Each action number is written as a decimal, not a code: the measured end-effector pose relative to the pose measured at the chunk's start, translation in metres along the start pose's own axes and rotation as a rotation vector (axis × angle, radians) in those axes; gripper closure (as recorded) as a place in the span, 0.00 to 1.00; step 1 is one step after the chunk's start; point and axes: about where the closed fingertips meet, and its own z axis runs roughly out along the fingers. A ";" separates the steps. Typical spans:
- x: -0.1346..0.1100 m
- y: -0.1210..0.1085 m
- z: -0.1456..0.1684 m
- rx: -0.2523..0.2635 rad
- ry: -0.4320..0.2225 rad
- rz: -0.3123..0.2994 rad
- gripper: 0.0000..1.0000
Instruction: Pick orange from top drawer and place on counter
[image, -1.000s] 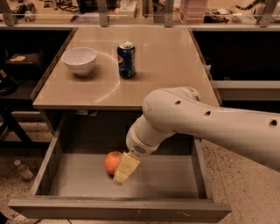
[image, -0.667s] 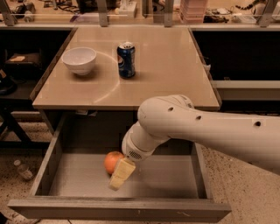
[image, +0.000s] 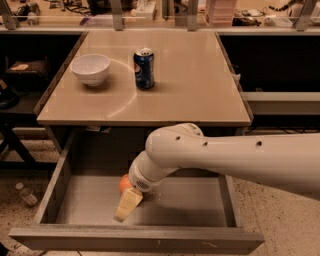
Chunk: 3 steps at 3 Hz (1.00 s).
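The top drawer (image: 70, 175) is pulled open below the counter (image: 195, 75). The orange (image: 124, 183) lies on the drawer bottom, left of centre, mostly hidden behind my wrist. My white arm reaches in from the right and down into the drawer. My gripper (image: 127, 205) points down toward the drawer's front, right beside and in front of the orange. One cream-coloured finger (image: 128, 204) shows; the other is hidden.
A white bowl (image: 90, 69) and a blue soda can (image: 144, 68) stand on the counter's left half. A small bottle (image: 25, 194) lies on the floor left of the drawer. Dark shelving flanks the counter.
My arm has shifted left and forward, so it covers more of the orange. The gripper has moved slightly left with it.
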 end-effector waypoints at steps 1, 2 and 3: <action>-0.002 -0.003 0.017 0.007 -0.009 -0.004 0.00; -0.003 -0.001 0.030 0.012 -0.015 -0.013 0.00; -0.004 -0.001 0.037 0.020 -0.021 -0.032 0.00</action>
